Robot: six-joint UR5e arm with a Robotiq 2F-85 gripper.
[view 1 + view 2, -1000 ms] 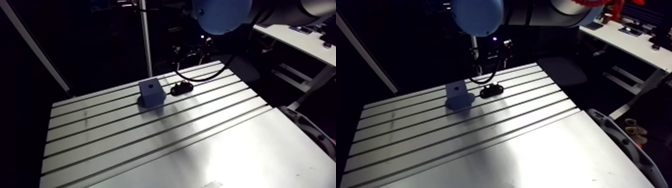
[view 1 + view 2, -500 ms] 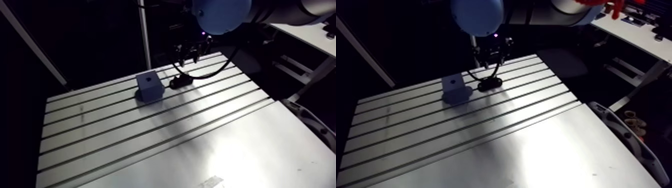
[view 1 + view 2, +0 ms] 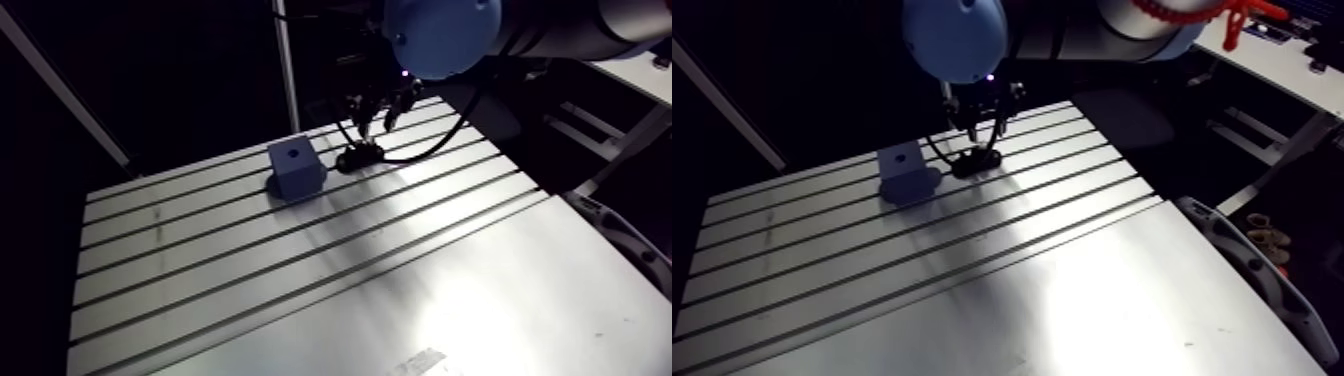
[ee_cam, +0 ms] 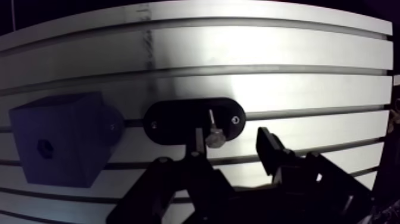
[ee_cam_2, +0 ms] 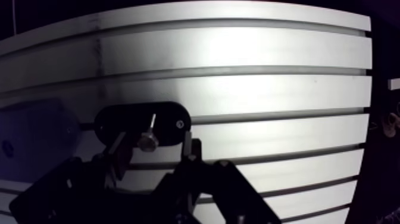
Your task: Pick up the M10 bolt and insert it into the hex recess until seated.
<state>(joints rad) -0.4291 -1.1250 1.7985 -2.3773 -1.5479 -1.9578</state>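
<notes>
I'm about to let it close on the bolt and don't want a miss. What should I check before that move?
1. Gripper open, nothing held: ok.
2. M10 bolt sits in the black holder: ok.
3. Bolt lies between the fingers: ok, though nearer one finger.
4. Fingers low enough to grasp the bolt: cannot tell.
5. Hex recess in the blue block beside the holder looks unobstructed: ok.
</notes>
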